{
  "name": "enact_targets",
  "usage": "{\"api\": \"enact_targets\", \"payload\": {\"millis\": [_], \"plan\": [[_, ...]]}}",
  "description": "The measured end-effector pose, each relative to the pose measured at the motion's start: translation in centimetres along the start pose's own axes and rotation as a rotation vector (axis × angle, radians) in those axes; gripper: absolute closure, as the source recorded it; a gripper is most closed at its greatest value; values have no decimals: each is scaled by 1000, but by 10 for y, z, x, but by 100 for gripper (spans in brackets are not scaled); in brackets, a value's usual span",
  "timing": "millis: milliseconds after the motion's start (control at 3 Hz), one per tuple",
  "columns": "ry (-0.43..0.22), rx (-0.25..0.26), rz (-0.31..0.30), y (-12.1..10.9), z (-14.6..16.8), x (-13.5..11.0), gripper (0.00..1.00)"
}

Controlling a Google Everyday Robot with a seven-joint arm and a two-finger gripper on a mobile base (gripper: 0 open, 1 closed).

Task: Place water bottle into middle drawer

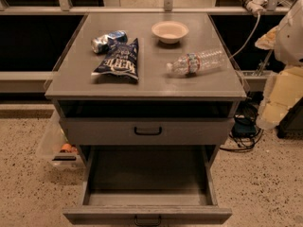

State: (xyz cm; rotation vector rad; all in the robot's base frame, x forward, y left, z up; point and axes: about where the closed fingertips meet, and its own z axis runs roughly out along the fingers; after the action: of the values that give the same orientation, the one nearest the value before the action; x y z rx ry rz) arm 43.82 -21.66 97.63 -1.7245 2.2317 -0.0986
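The water bottle lies on its side on the right part of the grey cabinet top, white cap pointing left, with a red-blue-white label band. The middle drawer is pulled out toward me at the bottom of the view; its inside is dark and bare, and its black bar handle is at the front. My gripper is at the right edge of the view, beside the cabinet's right side, higher than the bottle and apart from it, holding nothing that I can see.
On the cabinet top lie a dark blue chip bag, a crushed blue-silver can and a pale bowl. The grey drawer front above is closed. A clear plastic bin stands on the floor at left, cables at right.
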Motion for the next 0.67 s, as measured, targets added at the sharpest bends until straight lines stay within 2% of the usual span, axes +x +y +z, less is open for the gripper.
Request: {"api": "enact_targets", "payload": {"millis": [667], "plan": [[-8,17,-24,-7,-3,-5,0]]}}
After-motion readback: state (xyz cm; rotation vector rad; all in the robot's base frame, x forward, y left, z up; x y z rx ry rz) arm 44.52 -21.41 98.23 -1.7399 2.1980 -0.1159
